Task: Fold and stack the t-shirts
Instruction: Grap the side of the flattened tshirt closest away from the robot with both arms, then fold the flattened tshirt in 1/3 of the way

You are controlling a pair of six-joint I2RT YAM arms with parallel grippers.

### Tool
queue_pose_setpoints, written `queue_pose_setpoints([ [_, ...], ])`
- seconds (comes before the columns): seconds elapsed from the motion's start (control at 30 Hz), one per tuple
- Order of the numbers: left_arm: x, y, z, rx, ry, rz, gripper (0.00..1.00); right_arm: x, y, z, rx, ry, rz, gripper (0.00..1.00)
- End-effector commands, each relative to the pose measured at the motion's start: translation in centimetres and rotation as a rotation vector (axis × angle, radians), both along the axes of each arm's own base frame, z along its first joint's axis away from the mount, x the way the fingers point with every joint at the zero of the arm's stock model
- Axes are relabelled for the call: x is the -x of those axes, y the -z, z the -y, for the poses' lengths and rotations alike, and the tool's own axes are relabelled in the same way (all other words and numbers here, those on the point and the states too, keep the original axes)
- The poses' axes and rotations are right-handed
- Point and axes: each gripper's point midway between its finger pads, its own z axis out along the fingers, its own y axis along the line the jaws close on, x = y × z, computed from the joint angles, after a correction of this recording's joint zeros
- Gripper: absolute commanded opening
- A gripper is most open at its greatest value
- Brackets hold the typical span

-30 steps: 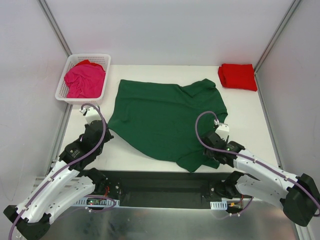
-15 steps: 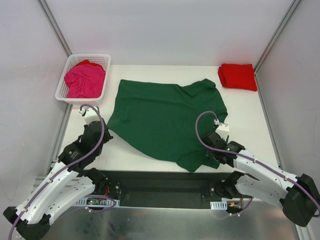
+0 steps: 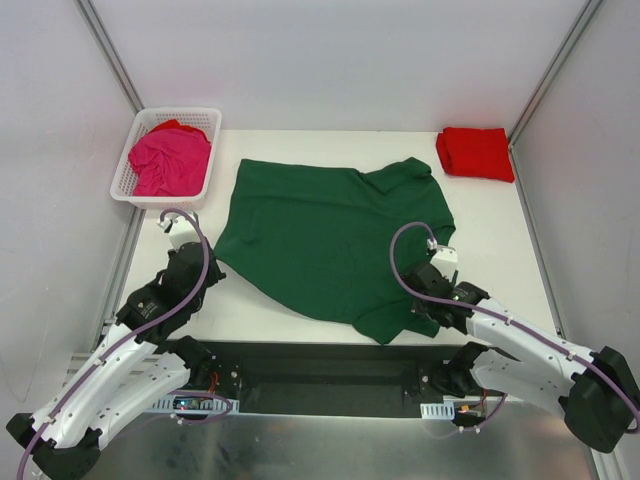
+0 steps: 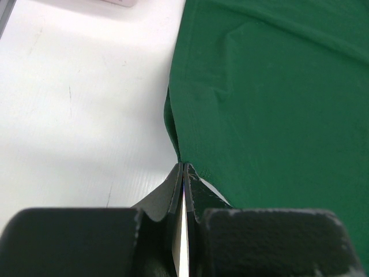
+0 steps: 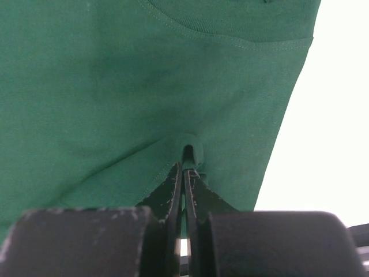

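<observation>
The left claw (image 4: pixel 182 173) pinches the left edge of the green t-shirt (image 3: pixel 320 235), and the right claw (image 5: pixel 185 167) pinches its near-right cloth.

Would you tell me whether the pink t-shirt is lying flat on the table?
No, the pink t-shirt sits bunched inside the white lattice basket at the far left.

No readable text, label, brand, number or sign in any view. Plain, unprinted cloth on the dark green t-shirt (image 3: pixel 320 235), the red t-shirt (image 3: pixel 476 152) and the pink t-shirt (image 3: pixel 170 162). Small parts at the arm bases too tiny to read.
</observation>
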Motion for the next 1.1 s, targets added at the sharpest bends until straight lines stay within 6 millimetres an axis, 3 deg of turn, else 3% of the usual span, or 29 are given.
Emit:
queue_pose_setpoints([
  [0.0,-0.1,0.0,-0.2,0.007,-0.016,0.004,0.00,-0.2,-0.1,0.0,0.008,-0.013,0.002,0.01],
  [0.17,-0.1,-0.2,-0.3,0.003,-0.017,0.007,0.00,-0.1,-1.8,0.3,0.002,-0.017,0.030,0.01],
  [0.43,-0.2,0.1,-0.1,0.003,-0.013,-0.005,0.00,-0.1,-7.9,1.3,0.017,-0.054,0.091,0.01],
  [0.77,-0.2,-0.3,-0.3,0.003,-0.020,0.008,0.00,-0.3,-13.9,3.4,0.056,-0.029,0.208,0.01],
  [1.07,-0.1,0.9,-0.4,0.001,-0.040,-0.021,0.00,-0.9,-15.5,4.4,0.134,-0.026,0.229,0.01],
])
